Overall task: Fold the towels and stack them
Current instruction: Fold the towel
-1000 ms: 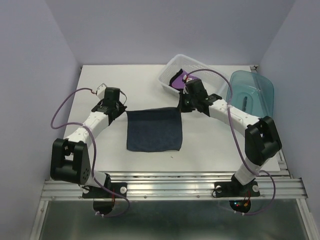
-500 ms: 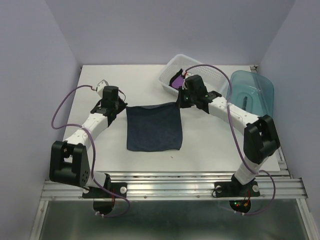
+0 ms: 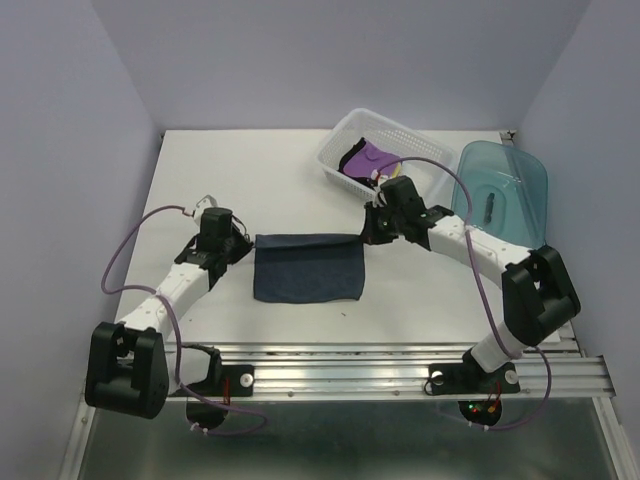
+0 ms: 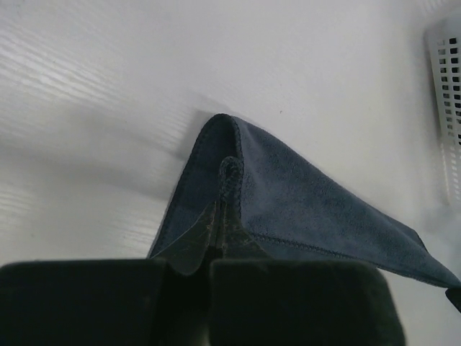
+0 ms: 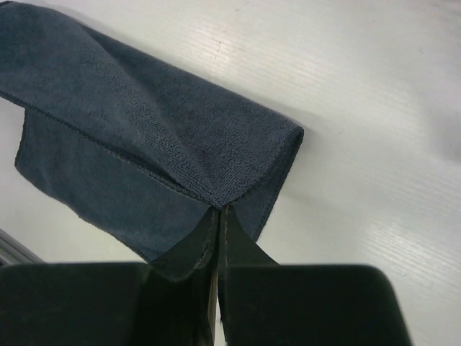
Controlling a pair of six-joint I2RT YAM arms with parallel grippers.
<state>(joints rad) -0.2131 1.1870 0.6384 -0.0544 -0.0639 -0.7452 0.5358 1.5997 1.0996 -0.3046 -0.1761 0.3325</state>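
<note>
Towel [image 3: 306,270] clamped by left gripper [image 3: 247,244]; right gripper [image 3: 368,233]

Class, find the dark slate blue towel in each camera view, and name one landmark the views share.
Top external: dark slate blue towel, just left of centre.
Left wrist: towel, centre to lower right.
Right wrist: towel, upper left to centre.
Shared landmark: the white table beneath it.

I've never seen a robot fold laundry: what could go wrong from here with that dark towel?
The left gripper and right gripper each pinch only a corner tip of the dark towel, so a corner might slip free mid-fold. If one arm travels further than the other, the folded layer could land crooked on the half lying on the table.
</note>
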